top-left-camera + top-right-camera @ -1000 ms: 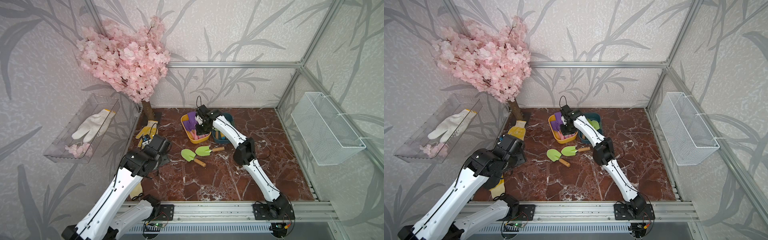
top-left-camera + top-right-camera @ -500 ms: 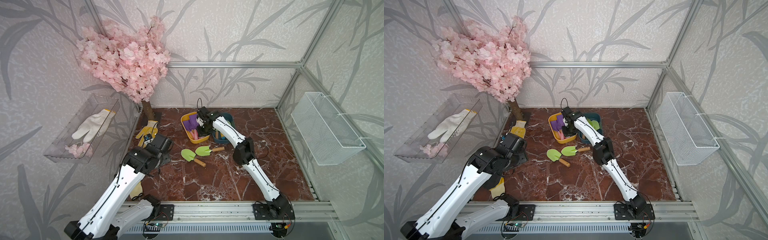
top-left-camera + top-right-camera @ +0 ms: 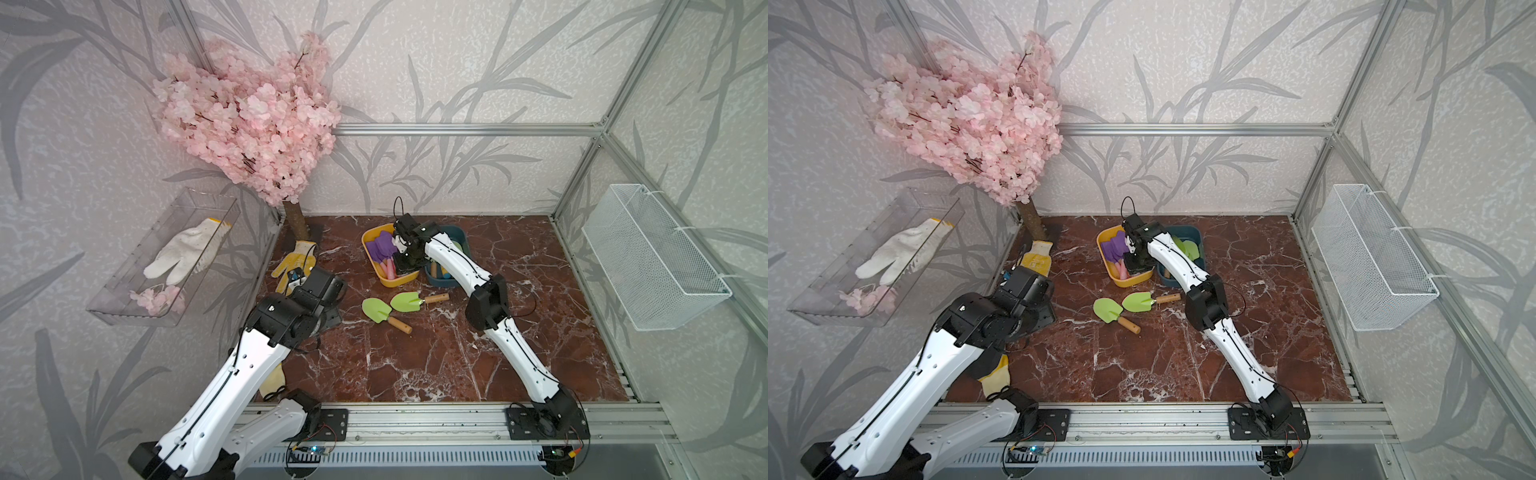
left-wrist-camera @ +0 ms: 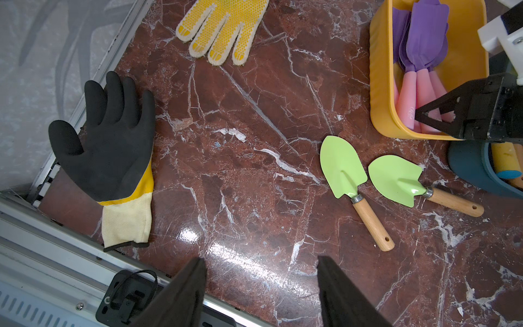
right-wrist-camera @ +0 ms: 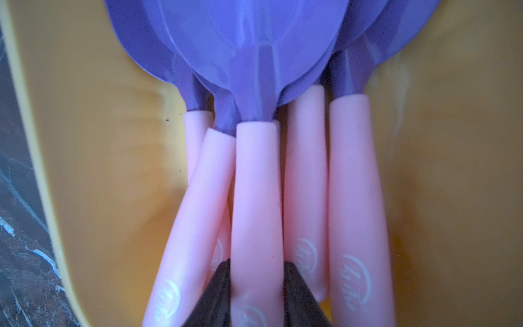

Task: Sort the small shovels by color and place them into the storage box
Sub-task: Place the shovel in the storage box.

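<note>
1. Far left, off the desk (image 3: pixel 436 353), a clear tray (image 3: pixel 124 291) on the wall holds a white glove (image 3: pixel 183 257); neither belongs to the sorting.
2. The left claw (image 4: pixel 260 260) hangs open and empty over the desk's left part, near a black glove (image 4: pixel 110 141) and a yellow glove (image 4: pixel 223 28).
3. Two green shovels (image 4: pixel 343 167) (image 4: pixel 396 178) lie flat just beside each other, between the arms and in front of the tubs. Both blades point left and both wooden handles trail right, one of them slanting forward.
4. The yellow tub (image 3: pixel 370 253) holds the purple ones. The right claw (image 5: pixel 257 263) sits low inside it, closed around the pink handle of the top purple shovel (image 5: pixel 256 184), which runs straight out from the claw.
5. The teal tub (image 3: pixel 457 239), just right of the yellow one, already holds green blades. The loose pair probably goes there (the free left claw looks the readier).
6. The glossy, hard desk leaves the handles lying low. The wire basket (image 3: pixel 656 257) hangs well apart.
</note>
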You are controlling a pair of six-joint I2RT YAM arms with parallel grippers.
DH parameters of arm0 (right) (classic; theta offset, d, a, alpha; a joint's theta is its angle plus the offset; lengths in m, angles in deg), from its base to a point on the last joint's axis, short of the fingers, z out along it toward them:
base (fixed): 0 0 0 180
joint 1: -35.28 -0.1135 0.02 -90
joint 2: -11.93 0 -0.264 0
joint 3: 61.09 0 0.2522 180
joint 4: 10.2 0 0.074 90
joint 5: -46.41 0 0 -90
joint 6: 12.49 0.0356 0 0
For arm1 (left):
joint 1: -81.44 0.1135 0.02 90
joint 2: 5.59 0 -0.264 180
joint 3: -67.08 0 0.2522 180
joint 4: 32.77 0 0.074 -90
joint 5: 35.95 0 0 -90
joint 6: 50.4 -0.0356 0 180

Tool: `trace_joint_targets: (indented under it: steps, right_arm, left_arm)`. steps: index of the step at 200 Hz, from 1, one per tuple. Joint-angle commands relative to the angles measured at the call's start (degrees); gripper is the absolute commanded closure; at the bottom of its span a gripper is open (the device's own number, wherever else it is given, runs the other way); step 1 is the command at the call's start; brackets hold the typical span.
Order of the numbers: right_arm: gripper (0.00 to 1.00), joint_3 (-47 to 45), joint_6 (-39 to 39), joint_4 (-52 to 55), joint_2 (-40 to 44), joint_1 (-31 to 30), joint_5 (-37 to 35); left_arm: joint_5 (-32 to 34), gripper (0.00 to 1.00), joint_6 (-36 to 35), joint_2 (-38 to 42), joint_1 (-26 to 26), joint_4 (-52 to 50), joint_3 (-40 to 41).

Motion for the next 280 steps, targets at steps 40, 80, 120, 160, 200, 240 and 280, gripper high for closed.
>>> trace_joint_targets:
  steps: [40, 80, 120, 160, 200, 240, 280]
  right_arm:
    - [0.67, 1.82, 0.01, 0.7, -0.56, 0.43, -0.27]
    - [0.67, 1.82, 0.23, 0.41, -0.3, 0.5, -0.07]
    - [0.64, 1.82, 0.02, -0.31, 0.85, 0.5, 0.02]
    - [0.59, 1.82, -0.34, -0.27, 1.97, 0.59, 0.03]
    - [0.56, 2.47, -0.87, -0.51, 3.92, 0.74, -0.98]
    - [0.54, 3.4, -1.91, -0.36, 7.94, 2.12, -1.18]
    - [0.53, 3.32, -4.77, 1.08, 13.64, 2.35, -1.83]
  left_arm:
    - [0.62, 0.34, -0.11, 0.96, 0.35, -0.2, 0.95]
    - [0.49, 0.34, 0.02, 0.95, 0.36, -0.09, 0.95]
    - [0.31, 0.35, -0.05, 1.05, 0.35, -0.11, 0.86]
    - [0.4, 0.35, 0.16, 1.39, 0.36, -0.29, 0.78]
    - [0.11, 0.35, 0.55, 1.65, 0.35, -0.62, 0.44]
    - [-0.21, 0.35, 0.76, 1.58, 0.37, -1.16, -0.01]
    - [-1.06, 0.35, 0.94, 0.96, 0.36, -1.15, -1.05]
